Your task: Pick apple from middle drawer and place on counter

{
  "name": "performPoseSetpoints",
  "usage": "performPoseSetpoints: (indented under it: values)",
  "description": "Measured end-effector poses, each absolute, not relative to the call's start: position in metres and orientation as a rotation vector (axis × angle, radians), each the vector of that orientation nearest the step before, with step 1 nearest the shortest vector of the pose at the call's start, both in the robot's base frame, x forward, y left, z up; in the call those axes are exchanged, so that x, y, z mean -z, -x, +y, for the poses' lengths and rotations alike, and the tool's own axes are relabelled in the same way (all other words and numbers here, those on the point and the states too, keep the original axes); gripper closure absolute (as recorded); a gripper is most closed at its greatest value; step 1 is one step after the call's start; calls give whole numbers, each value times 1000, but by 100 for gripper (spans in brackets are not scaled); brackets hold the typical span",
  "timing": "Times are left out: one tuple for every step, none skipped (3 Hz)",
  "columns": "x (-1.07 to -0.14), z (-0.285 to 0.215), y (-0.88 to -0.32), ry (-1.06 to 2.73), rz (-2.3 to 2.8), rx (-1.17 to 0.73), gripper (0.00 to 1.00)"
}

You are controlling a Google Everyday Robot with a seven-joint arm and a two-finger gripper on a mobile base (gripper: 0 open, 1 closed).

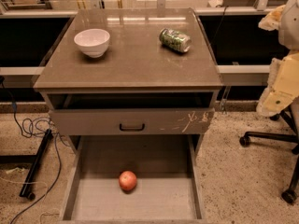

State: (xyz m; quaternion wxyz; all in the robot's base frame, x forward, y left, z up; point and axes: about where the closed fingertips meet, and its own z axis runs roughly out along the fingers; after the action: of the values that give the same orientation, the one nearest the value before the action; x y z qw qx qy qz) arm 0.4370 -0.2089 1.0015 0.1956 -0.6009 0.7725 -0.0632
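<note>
**A:** How far along is it?

**B:** Barely begun, I'd say. The apple (pixel 127 180) lies on the floor of the middle drawer (pixel 140 203). That drawer stands well out of the cabinet, and the apple is a little left of centre, touching neither side wall.

**A:** And the gripper?

**B:** The gripper (pixel 281 85) hangs at the right edge of the view, off to the side of the cabinet and well apart from the apple. It is open.

**A:** So the open drawer is all that's done?

**B:** As far as it shows, yes. Everything else is left: reach down into the drawer, take the apple, lift it past the drawer front (pixel 93 122) above, and set it on the counter (pixel 135 64).

**A:** Is there room up there?

**B:** A white bowl (pixel 92 42) stands at the back left and a green can (pixel 175 40) lies on its side at the back right — the front half of the counter looks bare.
</note>
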Motion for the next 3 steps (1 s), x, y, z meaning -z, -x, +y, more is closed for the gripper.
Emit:
performPoseSetpoints:
  values:
    - [-1001,-209,-437,1684,2164,177,0]
    - [-978,-203,-432,1656,2169,100,0]
    - [-932,-194,-421,1630,2156,-38,0]
